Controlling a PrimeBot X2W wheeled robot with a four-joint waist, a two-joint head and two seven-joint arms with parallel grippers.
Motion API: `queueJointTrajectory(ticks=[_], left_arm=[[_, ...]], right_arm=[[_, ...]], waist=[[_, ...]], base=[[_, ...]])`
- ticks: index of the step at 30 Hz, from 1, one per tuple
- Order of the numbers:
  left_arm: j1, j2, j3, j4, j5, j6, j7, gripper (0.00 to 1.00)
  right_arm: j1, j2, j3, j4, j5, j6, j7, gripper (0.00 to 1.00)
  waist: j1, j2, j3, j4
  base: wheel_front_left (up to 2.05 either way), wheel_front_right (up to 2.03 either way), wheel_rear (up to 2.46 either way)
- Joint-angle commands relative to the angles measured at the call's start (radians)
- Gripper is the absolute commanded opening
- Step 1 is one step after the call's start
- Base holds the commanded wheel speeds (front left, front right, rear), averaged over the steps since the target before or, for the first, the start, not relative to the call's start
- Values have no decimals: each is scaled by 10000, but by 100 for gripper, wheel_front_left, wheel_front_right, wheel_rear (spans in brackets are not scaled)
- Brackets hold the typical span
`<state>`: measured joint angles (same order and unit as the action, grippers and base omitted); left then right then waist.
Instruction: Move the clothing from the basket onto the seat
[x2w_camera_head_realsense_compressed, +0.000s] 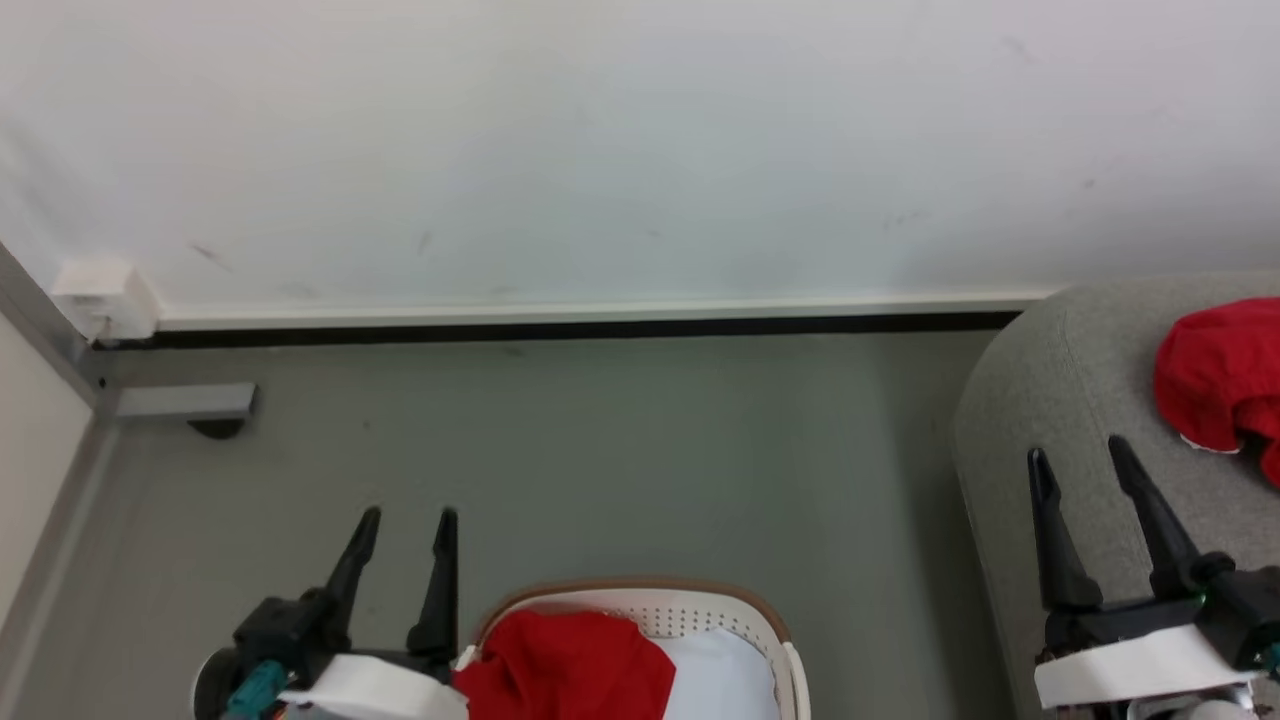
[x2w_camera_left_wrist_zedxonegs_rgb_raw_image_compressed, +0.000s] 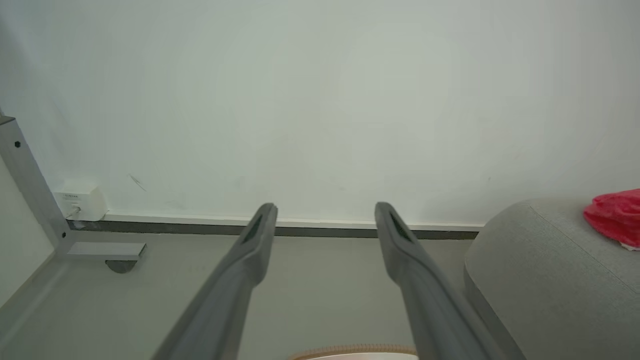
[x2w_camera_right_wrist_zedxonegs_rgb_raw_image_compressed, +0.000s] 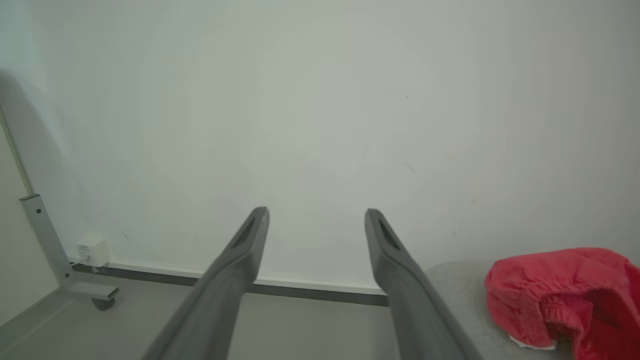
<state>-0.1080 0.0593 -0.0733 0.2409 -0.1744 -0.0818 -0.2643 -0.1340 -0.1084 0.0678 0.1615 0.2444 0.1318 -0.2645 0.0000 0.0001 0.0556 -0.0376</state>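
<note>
Head view, looking down on a grey floor (x2w_camera_head_realsense_compressed: 600, 440) that meets a white wall (x2w_camera_head_realsense_compressed: 640, 150). At the bottom centre of the frame sits the basket (x2w_camera_head_realsense_compressed: 640, 584), white with perforated walls and a brown rim, cut off by the lower edge. In its left half lies a red garment (x2w_camera_head_realsense_compressed: 570, 660) in a soft, crumpled heap. The pale patch to its right may be more cloth or the basket's bottom; I cannot tell which. The grey seat (x2w_camera_head_realsense_compressed: 1060, 400) curves along the right edge of the frame. At the upper right a second red garment (x2w_camera_head_realsense_compressed: 1220, 370) rests on it, bunched, with a sliver of white trim at its lower edge.

The left tool (x2w_camera_head_realsense_compressed: 410, 512) is at the lower left, just beside the basket's left rim, its two dark fingers spread apart and holding nothing. The right tool (x2w_camera_head_realsense_compressed: 1078, 448) is at the lower right, over the front of the seat, likewise parted and empty. It is near the garment there but not touching it.

Judging by this, one piece is on the seat and one is yet to be moved. The clothing looks light, limp and not slippery. It will probably sag and trail when lifted and could catch on the rim. The best hold seems to be a raised fold at the top of the heap, pinched as a thick bunch.
</note>
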Motion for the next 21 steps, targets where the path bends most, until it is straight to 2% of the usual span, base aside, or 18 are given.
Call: queueJointTrajectory(ticks=[1, 9, 21], left_arm=[[-352, 25, -98, 109, 244, -66, -3, 100], [-1795, 108, -548, 1464, 581, -209, -2, 100], [-4200, 448, -1694, 5342, 1506, -300, 1064, 100]], right_arm=[[-263, -107, 3, -55, 86, -22, 6, 100], [-1335, -121, 104, -278, 479, -22, 7, 100], [-2606, 125, -35, -640, 563, -22, 7, 100]], waist=[[0, -1, 712, -288], [0, -1, 2314, -820], [0, -1, 4544, -1636]], base=[[0, 0, 0], [0, 0, 0], [0, 0, 0]])
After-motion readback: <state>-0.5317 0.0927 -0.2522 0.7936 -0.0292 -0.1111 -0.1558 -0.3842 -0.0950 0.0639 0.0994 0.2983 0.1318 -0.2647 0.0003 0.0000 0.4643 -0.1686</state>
